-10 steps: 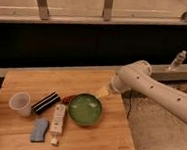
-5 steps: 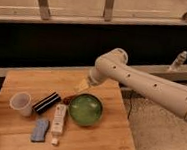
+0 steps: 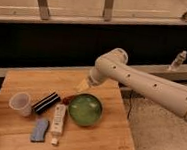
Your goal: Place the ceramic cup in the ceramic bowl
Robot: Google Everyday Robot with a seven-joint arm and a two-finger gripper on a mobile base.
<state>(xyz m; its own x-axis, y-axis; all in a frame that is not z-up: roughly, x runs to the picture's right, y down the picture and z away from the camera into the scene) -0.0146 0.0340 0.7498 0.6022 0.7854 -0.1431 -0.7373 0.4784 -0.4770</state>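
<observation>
Your gripper (image 3: 84, 83), jaws apart, has swung left behind the glossy green ceramic bowl (image 3: 85, 109), nearer the untouched pale tapered ceramic cup (image 3: 21, 103).

Your small, pale whitish-beige, handleless ceramic cup (image 3: 21, 103) stands upright near the left edge of the wooden table (image 3: 105, 141), rim up and wider than its base. Your round, shallow, glossy green ceramic bowl (image 3: 85, 110) with its darker rim sits upright right of the table's middle, its shiny inside facing up. You'll see the two are well apart, the cup off to the bowl's left. The gripper (image 3: 82, 84) hangs just beyond the bowl's far-left rim.
</observation>
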